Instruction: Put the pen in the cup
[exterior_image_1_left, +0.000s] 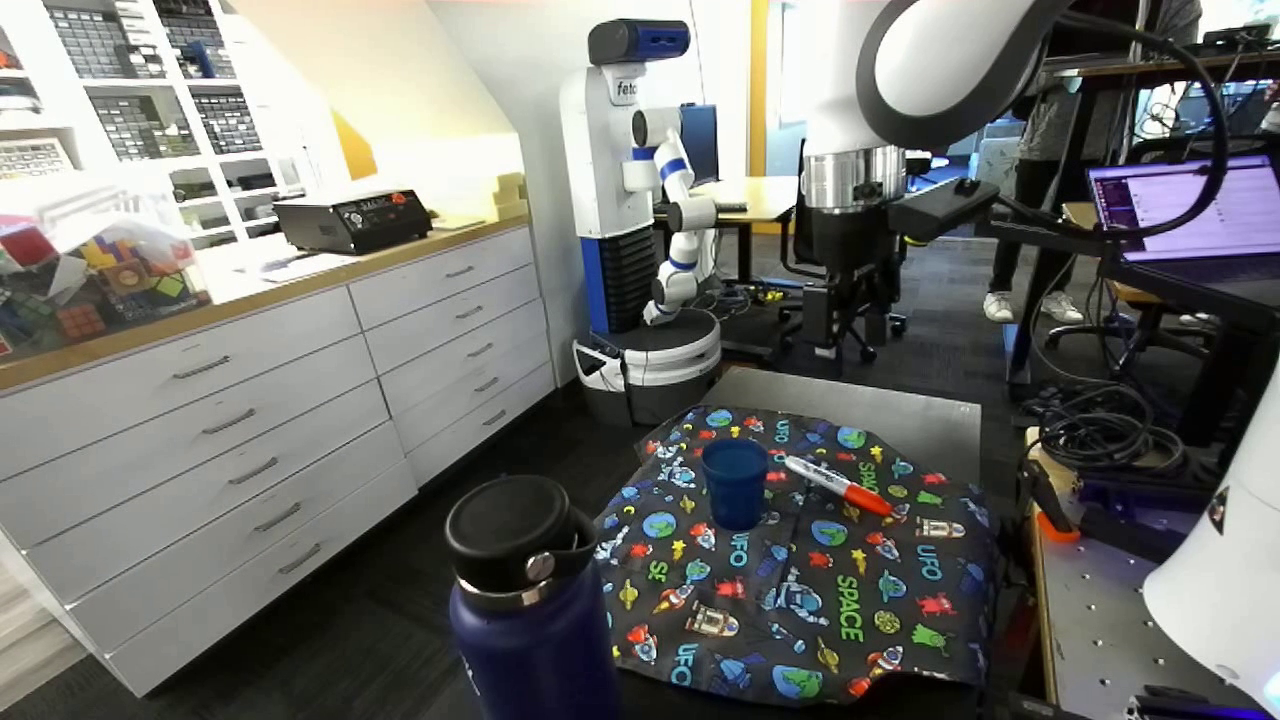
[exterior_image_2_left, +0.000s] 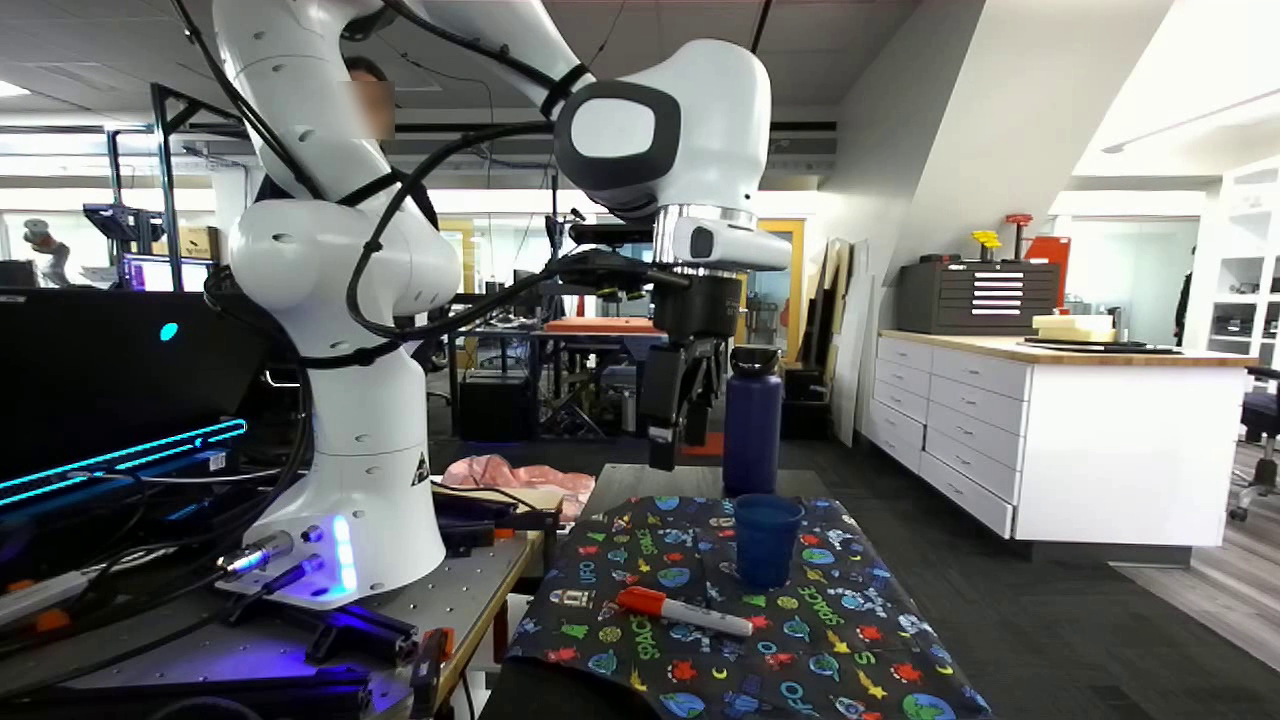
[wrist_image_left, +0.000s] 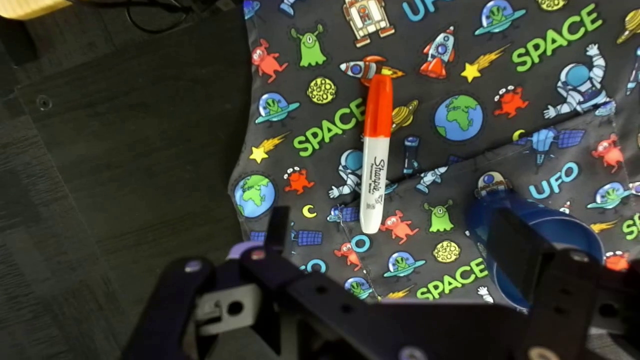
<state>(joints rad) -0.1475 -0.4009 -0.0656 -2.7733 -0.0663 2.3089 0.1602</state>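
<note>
The pen, a marker with a red-orange cap and white body, lies flat on the patterned cloth in both exterior views (exterior_image_1_left: 838, 485) (exterior_image_2_left: 690, 612) and the wrist view (wrist_image_left: 376, 155). The dark-blue cup stands upright beside it, apart from it, in both exterior views (exterior_image_1_left: 735, 485) (exterior_image_2_left: 766, 542). In the wrist view the cup (wrist_image_left: 570, 235) is partly hidden behind a finger. My gripper hangs well above the cloth in both exterior views (exterior_image_1_left: 850, 335) (exterior_image_2_left: 680, 448). In the wrist view the gripper (wrist_image_left: 397, 240) is open, its fingers wide apart, with nothing held between them.
A tall dark-blue jug with a black lid stands by the cloth in both exterior views (exterior_image_1_left: 535, 640) (exterior_image_2_left: 752, 425). The space-print cloth (exterior_image_1_left: 760, 570) covers part of a grey table (exterior_image_1_left: 920, 420). The robot's base bench (exterior_image_2_left: 480, 570) is beside it.
</note>
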